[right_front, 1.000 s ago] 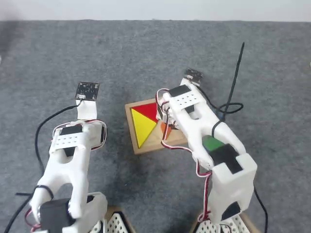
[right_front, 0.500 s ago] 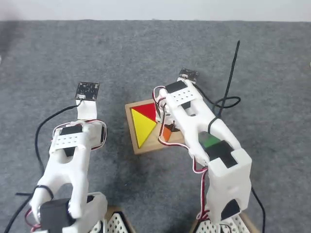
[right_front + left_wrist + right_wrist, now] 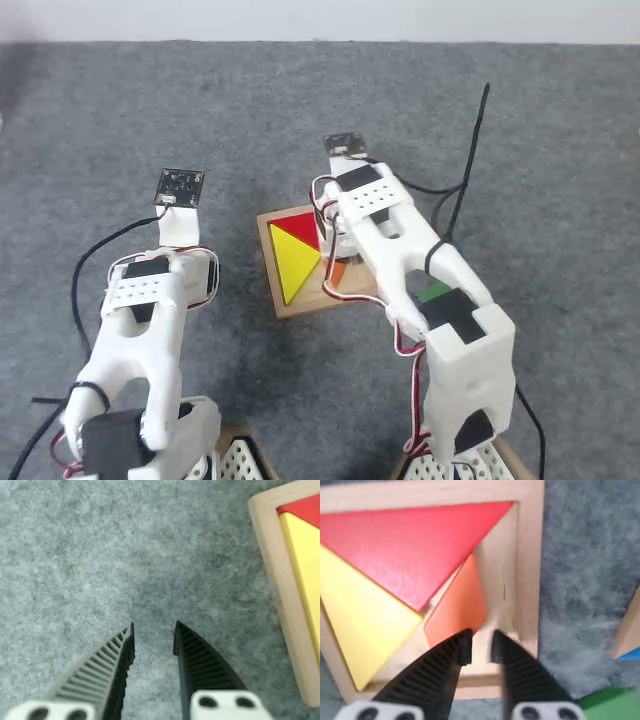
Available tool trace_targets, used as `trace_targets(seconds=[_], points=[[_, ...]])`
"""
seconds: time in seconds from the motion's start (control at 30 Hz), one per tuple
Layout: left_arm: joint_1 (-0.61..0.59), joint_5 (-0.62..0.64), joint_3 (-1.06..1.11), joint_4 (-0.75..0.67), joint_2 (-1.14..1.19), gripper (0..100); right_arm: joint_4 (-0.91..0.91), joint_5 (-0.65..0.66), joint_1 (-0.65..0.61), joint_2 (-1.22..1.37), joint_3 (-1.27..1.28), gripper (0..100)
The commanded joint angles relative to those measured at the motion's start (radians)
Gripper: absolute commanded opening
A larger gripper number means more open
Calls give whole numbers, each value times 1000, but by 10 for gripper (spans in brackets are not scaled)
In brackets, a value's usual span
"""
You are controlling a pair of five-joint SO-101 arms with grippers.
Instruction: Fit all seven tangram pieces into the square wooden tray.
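Right gripper [image 3: 479, 647] hides part of orange piece [image 3: 457, 611] in tray [image 3: 530, 555]

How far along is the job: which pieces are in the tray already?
Done: red triangle and yellow triangle lie in the tray. In hand: the right gripper hovers at the orange piece inside it. Remaining: green piece and blue piece outside.

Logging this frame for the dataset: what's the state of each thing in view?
Tray, partly filled.
Red triangle, flat in tray.
Yellow triangle, flat in tray.
Orange piece, in tray, seating unclear.
Green piece, outside tray.
Left hand, open, empty.
Right hand, open, empty, over tray.
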Motion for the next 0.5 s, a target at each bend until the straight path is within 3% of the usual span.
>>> trace_targets(seconds=[0.0, 0.13, 0.47], points=[[5, -6, -2, -18, -6, 125, -35, -112, -10, -15, -25, 136], [5, -6, -2, -18, -6, 125, -54, -130, -7, -19, -26, 83], [5, -6, -2, -18, -6, 125, -24, -129, 61, -102, -25, 95]])
